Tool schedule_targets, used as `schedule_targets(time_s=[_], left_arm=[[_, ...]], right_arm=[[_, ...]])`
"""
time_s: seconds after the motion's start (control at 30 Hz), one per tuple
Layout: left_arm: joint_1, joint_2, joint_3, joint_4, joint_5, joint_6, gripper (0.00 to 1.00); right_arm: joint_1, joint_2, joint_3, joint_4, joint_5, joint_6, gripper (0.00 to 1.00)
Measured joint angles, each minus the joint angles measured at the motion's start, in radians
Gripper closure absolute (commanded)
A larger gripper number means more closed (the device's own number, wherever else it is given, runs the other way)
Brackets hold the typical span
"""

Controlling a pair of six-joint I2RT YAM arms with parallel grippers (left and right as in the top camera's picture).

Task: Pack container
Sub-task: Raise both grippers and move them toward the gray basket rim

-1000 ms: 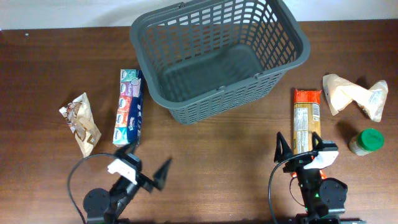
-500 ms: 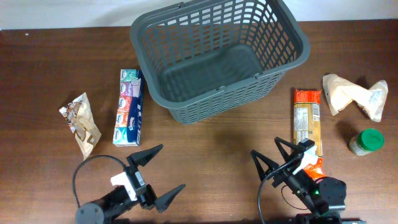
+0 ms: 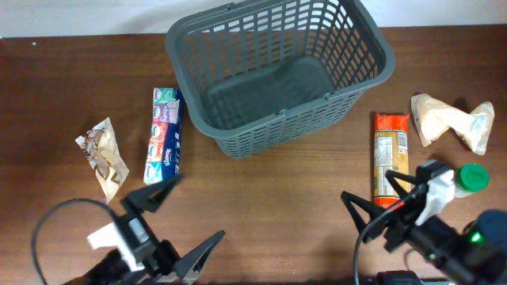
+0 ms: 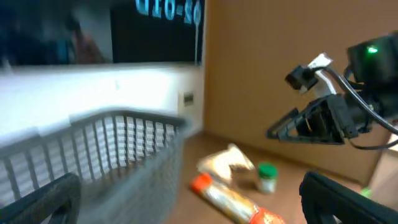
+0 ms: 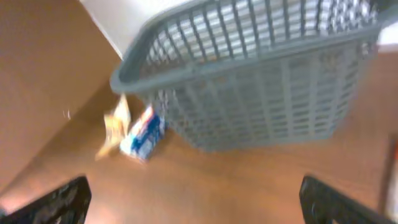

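Note:
The dark grey basket (image 3: 273,129) stands empty at the back centre of the brown table. My left gripper (image 3: 179,225) is open and empty, raised above the front left; its wrist view faces right, past the basket wall (image 4: 106,163) to the pasta pack (image 4: 231,199). My right gripper (image 3: 382,203) is open and empty, raised above the front right beside the orange pasta pack (image 3: 390,157); its wrist view faces left to the basket (image 5: 267,93). Both wrist views are blurred.
A tissue pack (image 3: 164,136) and a snack bag (image 3: 103,157) lie left of the basket. A crumpled tan bag (image 3: 451,120) and a green-lidded jar (image 3: 469,179) sit at the far right. The right arm (image 4: 329,115) shows in the left wrist view.
Both arms have lifted from the table's front edge and swung. The left gripper has turned toward the right; the right gripper has turned too. Both jaws have stayed open.

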Motion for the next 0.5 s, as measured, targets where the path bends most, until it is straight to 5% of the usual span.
schedule_targets(time_s=[0.17, 0.3, 0.5], left_arm=[[0.0, 0.003, 0.021, 0.222, 0.009, -0.01, 0.01], [0.0, 0.011, 0.034, 0.255, 0.008, -0.119, 0.01], [0.001, 0.137, 0.216, -0.11, 0.013, -0.143, 0.01]], right_arm=[[0.0, 0.126, 0.167, -0.136, 0.005, -0.038, 0.01], [0.0, 0.176, 0.172, -0.137, 0.008, -0.052, 0.01], [0.0, 0.286, 0.328, -0.24, 0.054, -0.06, 0.01]])
